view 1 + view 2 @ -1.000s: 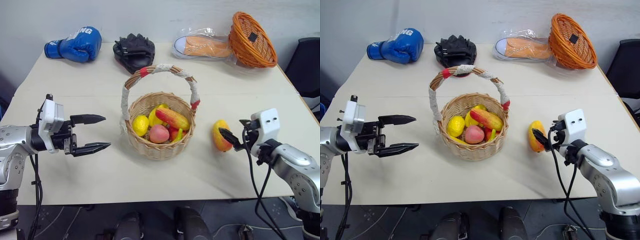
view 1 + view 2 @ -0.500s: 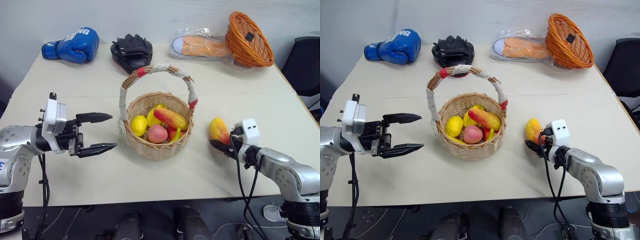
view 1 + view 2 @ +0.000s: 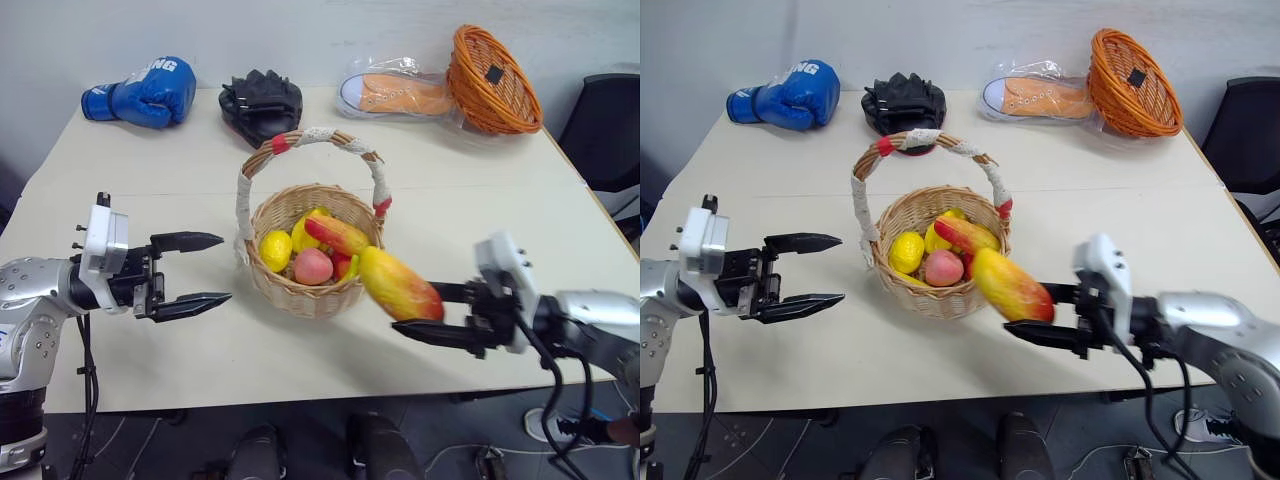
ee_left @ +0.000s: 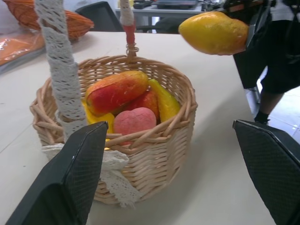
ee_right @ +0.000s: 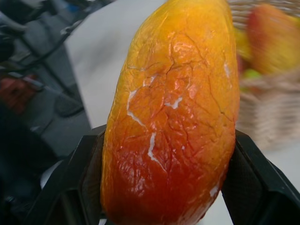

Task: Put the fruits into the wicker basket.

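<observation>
The wicker basket, tan with a cloth-wrapped arched handle, stands mid-table and holds several fruits: a yellow lemon-like piece, a pink peach and a yellow-red mango. My right gripper is shut on another yellow-and-red mango, lifted off the table just right of the basket's front rim; the right wrist view shows that mango between the fingers. My left gripper hangs open left of the basket, pointing at it, with nothing in it.
At the back of the table lie a blue boxing glove, a black mitt, an orange shoe in a plastic bag and a tipped bright-orange basket. A dark chair stands at right.
My right gripper closed on the mango that lay on the table at right, lifted it and carried it left toward the basket. The left gripper stayed put.
</observation>
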Controlling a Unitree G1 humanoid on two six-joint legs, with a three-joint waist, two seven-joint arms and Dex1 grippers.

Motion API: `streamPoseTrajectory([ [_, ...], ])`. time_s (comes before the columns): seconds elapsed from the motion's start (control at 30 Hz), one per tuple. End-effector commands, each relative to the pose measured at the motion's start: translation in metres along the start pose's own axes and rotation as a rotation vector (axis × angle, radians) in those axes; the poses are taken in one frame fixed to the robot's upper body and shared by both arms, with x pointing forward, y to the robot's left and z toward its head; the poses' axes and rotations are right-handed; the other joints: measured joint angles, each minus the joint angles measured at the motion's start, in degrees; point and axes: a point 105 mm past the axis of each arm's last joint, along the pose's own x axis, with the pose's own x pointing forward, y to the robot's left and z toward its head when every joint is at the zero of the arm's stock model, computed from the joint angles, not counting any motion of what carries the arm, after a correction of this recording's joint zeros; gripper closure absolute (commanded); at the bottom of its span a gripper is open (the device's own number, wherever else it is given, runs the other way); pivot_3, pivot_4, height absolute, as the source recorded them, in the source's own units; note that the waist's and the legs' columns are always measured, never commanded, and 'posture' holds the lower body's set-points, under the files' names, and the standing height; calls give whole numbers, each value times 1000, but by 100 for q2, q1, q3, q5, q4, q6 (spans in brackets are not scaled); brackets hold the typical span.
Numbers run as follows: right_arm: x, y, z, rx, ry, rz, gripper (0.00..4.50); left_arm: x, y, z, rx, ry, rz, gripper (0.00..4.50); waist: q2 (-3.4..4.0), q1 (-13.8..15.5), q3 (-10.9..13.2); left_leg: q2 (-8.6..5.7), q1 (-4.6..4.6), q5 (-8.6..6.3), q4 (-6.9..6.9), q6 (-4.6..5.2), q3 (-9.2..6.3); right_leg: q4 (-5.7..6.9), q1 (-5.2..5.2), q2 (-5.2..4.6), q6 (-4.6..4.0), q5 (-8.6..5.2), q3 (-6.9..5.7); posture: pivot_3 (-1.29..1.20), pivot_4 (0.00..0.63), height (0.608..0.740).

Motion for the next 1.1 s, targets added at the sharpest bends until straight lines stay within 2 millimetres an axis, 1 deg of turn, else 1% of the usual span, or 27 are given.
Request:
streamPoseTrajectory([
  [0.03,35,-18,26,-22,-50,-45,1763,7,-5,7,26,-23,-30,0,5,6,2,-2,-10,2,2,-3,0,3,-8,0,-2,1,-1,0,150,740],
  [0.07,46,-25,32,-42,-57,-69,1763,8,-6,6,23,-24,-32,0,5,8,2,-5,-19,4,-2,-6,1,13,-22,-4,-5,-2,0,0,150,740],
  [0.13,62,-33,39,-101,-51,-98,1763,9,-8,5,20,-26,-32,0,5,36,2,-7,-28,6,2,-8,4,21,-29,0,-11,-5,-3,0,150,740],
  [0.17,67,-37,41,-121,-46,-121,1048,10,-8,5,18,-26,-31,0,4,52,2,-10,-46,7,3,-8,3,30,-41,0,-11,-5,-9,0,150,740],
  [0.2,70,-41,42,-134,-43,-136,855,10,-9,5,17,-27,-29,0,1,62,0,-10,-63,8,5,-6,1,33,-55,-2,-11,-5,-12,0,150,740],
  [0.23,71,-42,42,-132,-42,-141,525,11,-9,5,15,-28,-28,0,1,67,0,-11,-97,7,16,-1,-3,36,-77,-6,-7,-3,-16,0,150,740],
  [0.27,69,-41,43,-140,-58,-132,193,10,-9,5,13,-28,-25,0,1,67,0,-14,-118,9,21,6,-3,37,-90,-12,-1,1,-18,0,150,740],
  [0.3,65,-37,45,-155,-76,-115,54,10,-9,6,11,-29,-22,0,1,62,0,-19,-120,6,26,14,1,36,-92,-17,5,4,-19,0,150,740],
  [0.4,50,-20,48,-235,-133,-29,54,10,-10,6,8,-31,-16,0,1,61,0,-25,-124,-7,43,36,10,16,-83,-25,25,14,-32,0,150,740],
  [0.43,39,-14,41,-233,-123,-4,54,10,-10,6,5,-35,-12,0,1,62,0,-25,-123,-10,49,40,12,15,-80,-26,28,16,-32,0,150,740],
  [0.5,16,-3,26,-168,-84,32,54,8,-10,8,-3,-44,-4,0,0,73,0,-24,-124,-12,60,44,14,11,-75,-26,37,21,-33,0,150,740],
  [0.53,9,0,22,-143,-70,38,54,8,-10,8,-5,-45,-2,0,0,90,0,-23,-123,-14,67,47,12,12,-71,-26,38,22,-34,0,150,740],
  [0.6,-12,-3,6,-113,-3,-5,54,6,-10,9,-7,-45,2,0,0,85,1,-21,-116,-17,77,51,11,7,-63,-27,39,22,-33,0,150,740],
  [0.67,-29,-11,-3,-106,23,-64,54,5,-10,11,-11,-51,10,0,0,82,0,-20,-113,-17,83,51,10,-2,-63,-26,38,22,-32,0,150,740],
  [0.73,-46,-27,-6,-135,6,-143,54,5,-9,12,-18,-61,16,0,1,46,0,-22,-102,-16,83,50,9,-1,-55,-24,38,23,-32,0,150,740],
  [0.8,-57,-46,-3,-207,-21,-220,54,4,-9,14,-26,-72,20,0,1,21,0,-25,-97,-16,83,47,13,2,-54,-18,35,24,-28,0,150,740],
  [0.87,-57,-63,2,-297,-45,-266,54,4,-8,15,-36,-82,23,0,2,23,1,-26,-94,-13,83,41,17,8,-56,-13,35,24,-25,0,150,740],
  [0.93,-48,-79,10,-347,-110,-274,54,5,-6,16,-50,-93,23,0,2,20,1,-26,-94,-12,85,37,20,11,-60,-10,34,24,-23,0,150,740],
  [1.0,-33,-86,22,-383,-180,-238,54,5,-4,16,-57,-96,25,0,3,12,1,-24,-94,-9,88,32,22,14,-62,-6,33,24,-21,0,150,740],
  [1.1,-16,-90,31,-401,-236,-163,54,6,-2,15,-68,-97,29,0,8,30,5,-23,-101,-6,88,27,23,24,-73,-5,29,21,-20,0,150,740],
])
